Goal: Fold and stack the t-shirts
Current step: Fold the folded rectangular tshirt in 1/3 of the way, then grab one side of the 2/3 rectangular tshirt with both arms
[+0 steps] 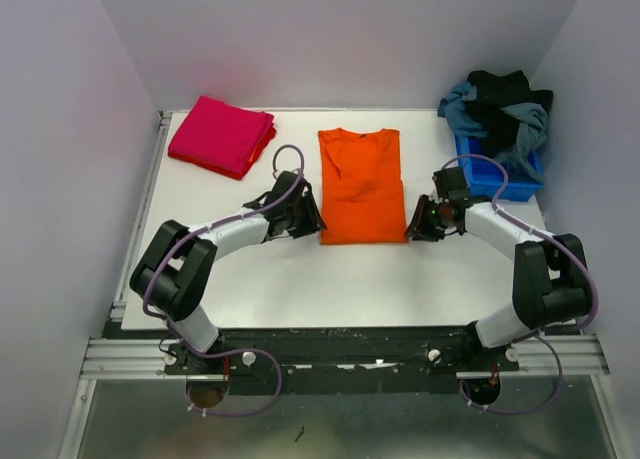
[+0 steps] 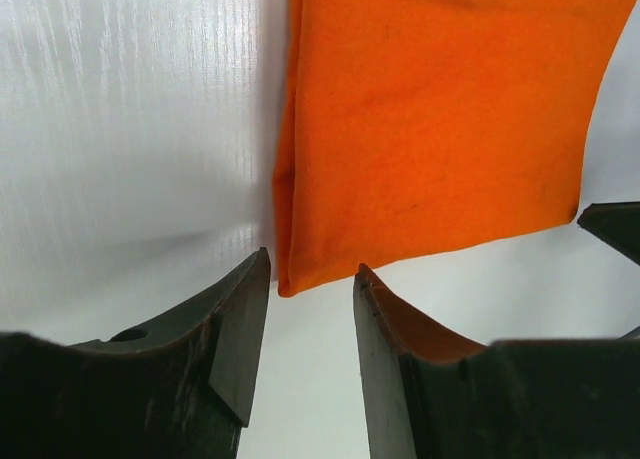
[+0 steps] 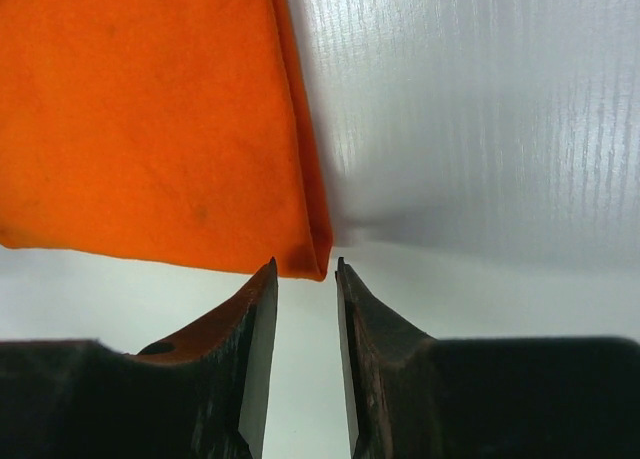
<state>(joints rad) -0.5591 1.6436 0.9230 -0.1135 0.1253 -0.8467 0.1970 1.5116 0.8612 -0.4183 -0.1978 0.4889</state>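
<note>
Left hand [image 2: 312, 264] with jaws half apart, nothing gripped, tips just at the near left corner of the orange t-shirt [image 1: 361, 184]. Right hand [image 3: 306, 269] at the near right corner, jaws narrower, also holding nothing yet. Lies flat in the middle of the bench [image 1: 300, 279], sleeves folded in. Risks, by judgement: closing in front of the cloth and missing it; pinching only the top layer, opening the fold on lifting; raising one corner sooner, skewing the shirt. Folded pink t-shirt [image 1: 222, 134] at the far left corner, ready for stacking.
</note>
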